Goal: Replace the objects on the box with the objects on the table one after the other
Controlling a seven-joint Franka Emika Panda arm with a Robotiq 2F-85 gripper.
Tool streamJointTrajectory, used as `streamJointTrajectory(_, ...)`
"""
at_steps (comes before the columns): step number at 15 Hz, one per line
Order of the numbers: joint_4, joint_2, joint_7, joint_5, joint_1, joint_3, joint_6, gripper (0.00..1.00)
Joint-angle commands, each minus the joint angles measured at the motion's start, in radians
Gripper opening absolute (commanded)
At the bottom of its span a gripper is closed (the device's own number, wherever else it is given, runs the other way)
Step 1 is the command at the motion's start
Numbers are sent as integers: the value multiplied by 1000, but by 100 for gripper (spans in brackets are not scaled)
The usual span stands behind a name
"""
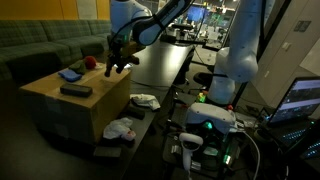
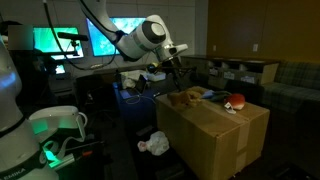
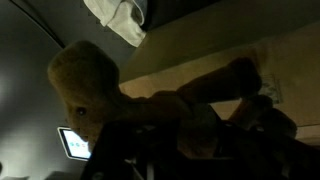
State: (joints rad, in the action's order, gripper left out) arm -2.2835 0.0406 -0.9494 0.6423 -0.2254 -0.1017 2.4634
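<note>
box (image 1: 60, 108): big tan cube, on the table in an exterior view; flat top carries several items.
blue item (image 1: 69, 74): on the box top, far-left side; soft-looking, can't tell what it is.
dark flat item (image 1: 75, 90): on the box top near the front edge, apart from the blue item.
red item (image 1: 88, 63): small, at the back of the box top, near the fingers.
fingers (image 2: 172, 72): over the box's edge on the cloths' side, closed most of the way on the plush toy; the wrist view shows its body pinched between them.
plush toy (image 3: 85, 78): brown, soft; low over the box top or touching it, can't tell which. Its head looks past the box edge, over the dark table top.
white cloths (image 1: 143, 100): crumpled, down low beside the box.
table (image 1: 165, 65): long, black, under the box; can't make out which items are on it.
step (judged): placing or lifting the toy at the box edge; can't tell which.
risk 1: release this close to the edge, toy tips off onto the cloths; cause is the overhanging head.
risk 2: soft body squashes and slides in the grip, so it lands crooked.
risk 3: a sideways move clips the red item; cause is the tight spacing.
</note>
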Motion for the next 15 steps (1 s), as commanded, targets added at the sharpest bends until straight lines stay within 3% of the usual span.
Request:
streamJointTrajectory(1,-146,-127,-140,62,88,45,20,6)
streamJointTrajectory(9,-210,-13,-192,97,309,-24,212,6)
streamJointTrajectory(15,-140,186,-233,152,373,-110,356,6)
